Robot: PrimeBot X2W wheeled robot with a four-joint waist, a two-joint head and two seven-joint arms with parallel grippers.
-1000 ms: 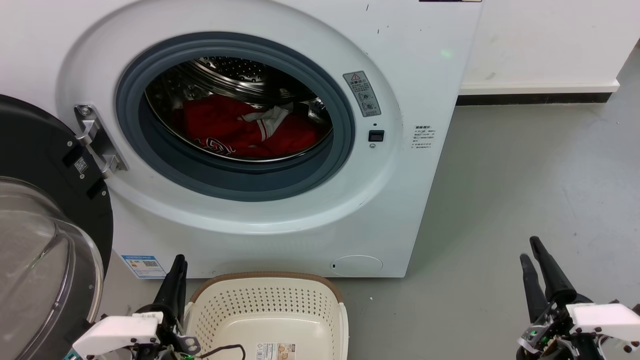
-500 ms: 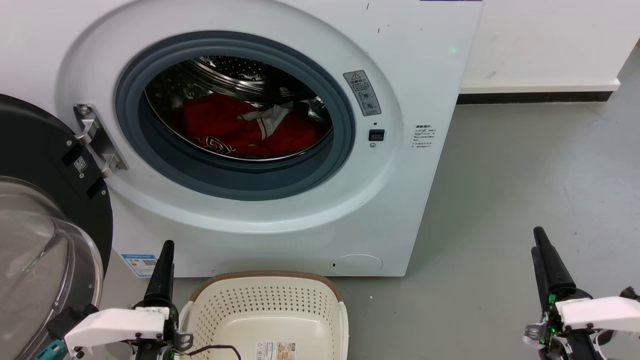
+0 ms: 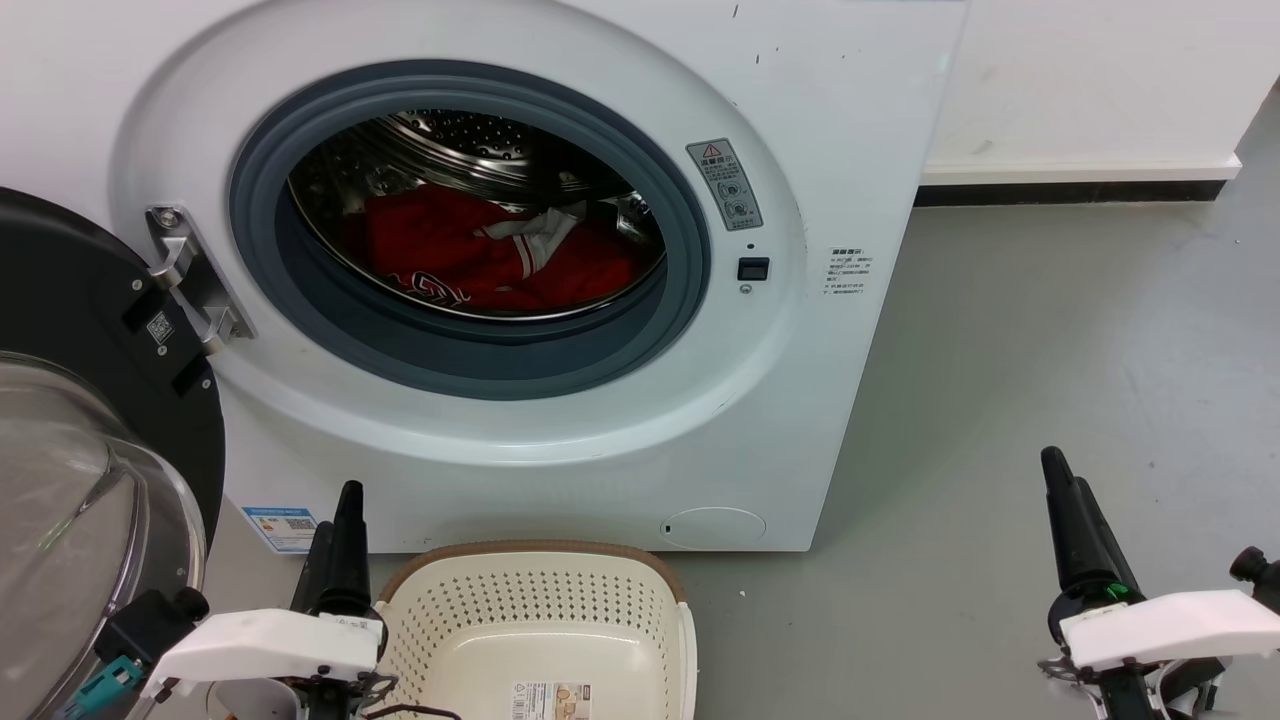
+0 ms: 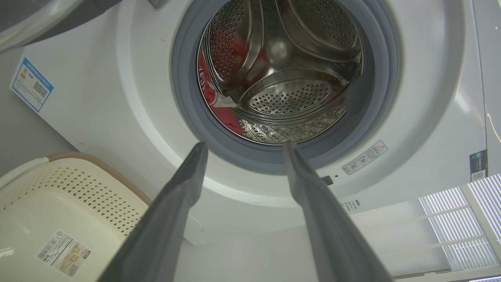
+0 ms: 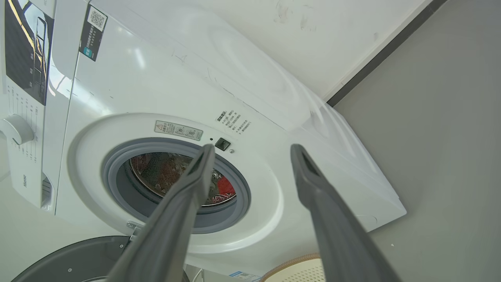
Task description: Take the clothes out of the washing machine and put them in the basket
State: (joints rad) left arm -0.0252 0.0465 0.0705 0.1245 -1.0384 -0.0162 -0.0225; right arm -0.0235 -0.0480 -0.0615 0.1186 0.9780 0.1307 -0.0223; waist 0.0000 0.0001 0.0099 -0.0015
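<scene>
The washing machine (image 3: 850, 150) stands on a grey floor (image 3: 1050, 330) with its round black-rimmed door (image 3: 70, 300) swung wide open to the robot's left on a metal hinge (image 3: 195, 275). Inside the grey rubber ring (image 3: 480, 365), the clothes (image 3: 450, 250) lie in a heap at the bottom of the perforated steel drum (image 3: 460, 135): bright red fabric with a strip of white trim on top and a dark-and-white logo near the front edge. The basket (image 3: 530, 600) sits on the floor just in front of the machine, below the opening, its brown rim close to the white front panel. It holds no garments, and a label sticker (image 3: 550, 700) shows on its inside bottom. The left pincer (image 3: 337, 510) hangs low just beside the basket's left wall, fingers pointing up toward the machine; in the left wrist view its two dark fingers stand well apart with nothing between them, framing the lower edge of the drum opening. The right pincer (image 3: 1062, 470) hovers over bare floor well to the right of the machine and apart from the basket. In the right wrist view its fingers are likewise spread wide and grip nothing. Neither pincer touches the clothes, the basket or the machine.
</scene>
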